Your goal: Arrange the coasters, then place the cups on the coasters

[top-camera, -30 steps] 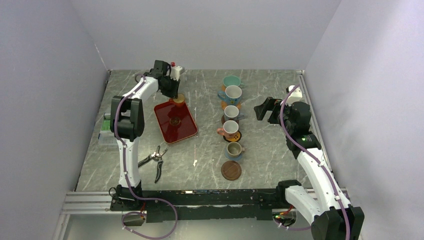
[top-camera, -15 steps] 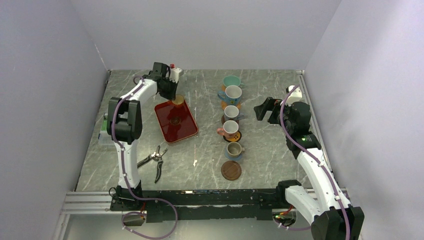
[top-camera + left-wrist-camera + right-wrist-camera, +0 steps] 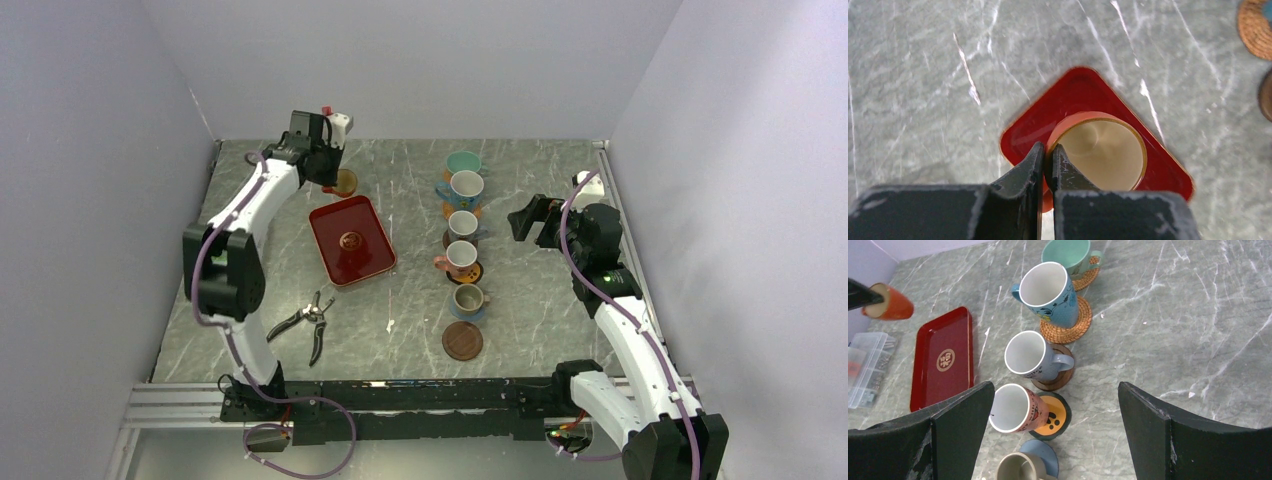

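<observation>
Left wrist: jaws pinch glossy orange-brown cup [image 3: 1103, 155] rim; red tray [image 3: 1073, 92] below.

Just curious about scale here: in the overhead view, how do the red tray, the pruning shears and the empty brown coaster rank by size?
1. red tray, clearly largest
2. pruning shears, longer than the coaster, though thin
3. empty brown coaster, smallest
</observation>
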You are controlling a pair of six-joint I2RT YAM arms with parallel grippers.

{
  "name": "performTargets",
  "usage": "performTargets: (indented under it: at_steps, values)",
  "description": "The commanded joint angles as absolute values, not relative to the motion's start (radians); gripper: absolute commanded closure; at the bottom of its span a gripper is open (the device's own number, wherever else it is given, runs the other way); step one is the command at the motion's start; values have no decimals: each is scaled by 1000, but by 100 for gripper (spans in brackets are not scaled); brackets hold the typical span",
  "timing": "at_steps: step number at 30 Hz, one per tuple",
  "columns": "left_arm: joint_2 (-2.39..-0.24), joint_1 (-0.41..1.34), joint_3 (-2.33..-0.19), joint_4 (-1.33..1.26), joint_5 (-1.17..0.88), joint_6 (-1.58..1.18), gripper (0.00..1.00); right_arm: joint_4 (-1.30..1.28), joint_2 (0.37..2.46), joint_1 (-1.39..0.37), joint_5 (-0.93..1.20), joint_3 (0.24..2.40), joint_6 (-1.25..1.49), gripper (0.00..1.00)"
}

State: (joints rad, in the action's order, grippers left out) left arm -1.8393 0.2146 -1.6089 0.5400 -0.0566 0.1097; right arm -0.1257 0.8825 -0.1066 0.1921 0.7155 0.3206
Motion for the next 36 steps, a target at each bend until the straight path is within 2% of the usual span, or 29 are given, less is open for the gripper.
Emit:
performTargets:
  at_steps: [1,5,14,23,28,36]
  values:
    - [-1663,299,-1508,617,56,1,97,-75,868,-109,208,714,309,0]
    - [-1580,422,-1466,774,204,-86,97,-76,868,-109,209,714,309,0]
    - [-1474,785,-1351,935,270,-427,97,-75,867,-110,194,720,306,0]
    - [-1488,1147,-1245,708,325,-627,97,-95,833,-109,164,731,309,0]
    - [-1540,1227,-1247,613,338,-650,97,-107,812,-109,167,731,312,0]
    - [-1617,1250,-1243,500,310,-626,97,-134,774,-109,116,738,313,0]
